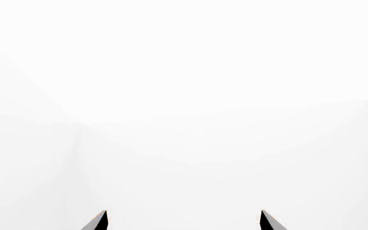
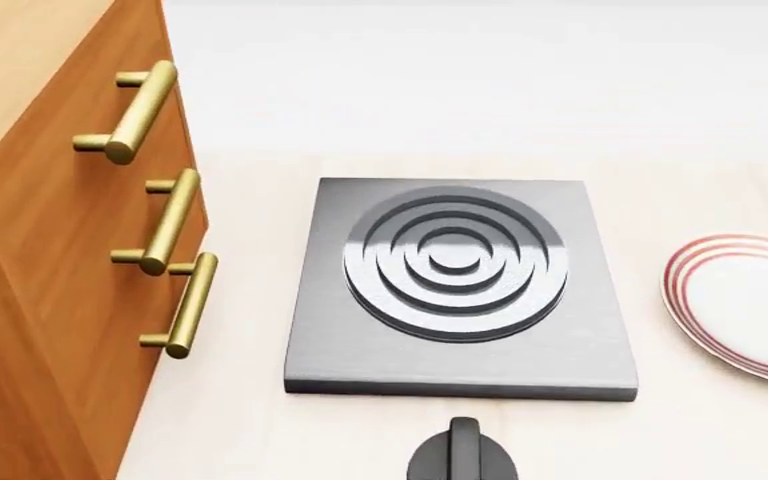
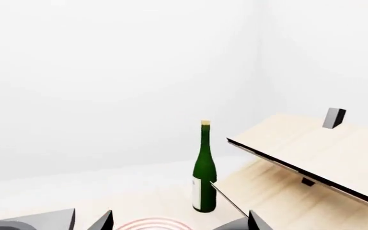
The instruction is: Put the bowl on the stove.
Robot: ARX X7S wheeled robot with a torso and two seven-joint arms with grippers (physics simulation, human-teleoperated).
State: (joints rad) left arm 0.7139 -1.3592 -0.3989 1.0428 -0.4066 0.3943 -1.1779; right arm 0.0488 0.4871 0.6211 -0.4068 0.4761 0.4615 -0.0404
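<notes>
The bowl shows only in part, its dark grey rim at the bottom of the right wrist view, just right of the plate. The stove (image 2: 458, 285) lies flat on the pale desk (image 2: 704, 430) at the middle of the head view, its ring burner bare, with a wooden cabinet (image 2: 51, 300) at the left edge, a red-ringed plate (image 2: 751, 305) cut off at the right edge and a black knob (image 2: 464, 460) cut off at the bottom. Neither arm shows in the head view. The left hand (image 1: 184, 221) shows only 2 dark fingertips set wide apart at the bottom of its view, nothing between them, against blank white. The right hand (image 3: 180, 223) likewise stands wide and empty, looking past a green bottle (image 3: 204, 167) and a tilted wooden rack (image 3: 312, 153). I would expect such a bowl to be light, stiff, glazed and slippery, and breakable, best pinched across its rim.
</notes>
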